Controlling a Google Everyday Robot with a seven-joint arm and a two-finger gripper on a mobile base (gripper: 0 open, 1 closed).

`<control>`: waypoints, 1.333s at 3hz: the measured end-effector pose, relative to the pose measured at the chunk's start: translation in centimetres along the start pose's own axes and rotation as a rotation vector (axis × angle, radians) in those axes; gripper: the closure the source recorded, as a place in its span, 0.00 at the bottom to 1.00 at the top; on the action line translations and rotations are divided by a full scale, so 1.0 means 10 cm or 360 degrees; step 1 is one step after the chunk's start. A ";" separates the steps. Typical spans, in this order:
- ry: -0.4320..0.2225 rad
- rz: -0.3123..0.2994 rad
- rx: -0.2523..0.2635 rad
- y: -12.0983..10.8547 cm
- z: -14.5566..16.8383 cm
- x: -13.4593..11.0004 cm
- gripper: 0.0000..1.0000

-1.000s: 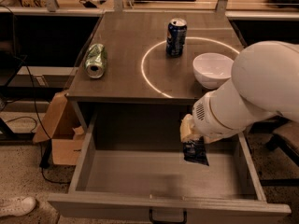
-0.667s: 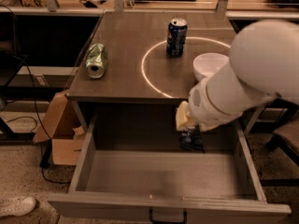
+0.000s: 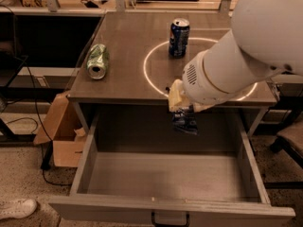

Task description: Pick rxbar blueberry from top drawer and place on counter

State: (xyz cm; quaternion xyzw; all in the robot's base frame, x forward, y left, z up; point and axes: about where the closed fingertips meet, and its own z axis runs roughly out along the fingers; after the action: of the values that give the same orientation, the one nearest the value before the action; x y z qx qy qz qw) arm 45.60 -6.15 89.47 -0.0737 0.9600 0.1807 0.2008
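A wide grey drawer (image 3: 161,176) stands pulled open toward the viewer beneath a grey-brown desk (image 3: 128,39). The drawer's floor is bare. A thick white robot arm reaches in from the upper right, and its gripper (image 3: 180,110) hangs just in front of the desk's near edge, over the far part of the drawer. The jaws are closed on the top of a small dark blue snack bar (image 3: 185,123). The bar dangles below them in the air, clear of the drawer floor and slightly lower than the desk surface.

On the desk, a blue soda can (image 3: 179,37) stands upright inside a bright ring of light (image 3: 145,72). A green can (image 3: 97,61) lies on its side toward the left edge. A cardboard box (image 3: 61,136) sits on the floor to the left.

The step in hand appears to be carrying the bar up onto the desk. To do it well, the arm should rise until the bar's lower end clears the desk's edge. It should then move away from the viewer to a bare spot near that edge, short of the blue can, and lower the bar before letting go.
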 end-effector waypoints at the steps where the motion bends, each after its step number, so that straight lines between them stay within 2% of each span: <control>1: -0.0005 -0.0004 -0.0002 0.01 -0.01 -0.01 1.00; 2: -0.0022 -0.0019 -0.0032 0.11 0.01 -0.20 1.00; 4: -0.0041 -0.0151 -0.0134 0.63 0.18 -0.90 1.00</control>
State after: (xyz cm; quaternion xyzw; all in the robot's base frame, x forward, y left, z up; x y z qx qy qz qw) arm 53.02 0.97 93.68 -0.1250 0.9443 0.2121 0.2182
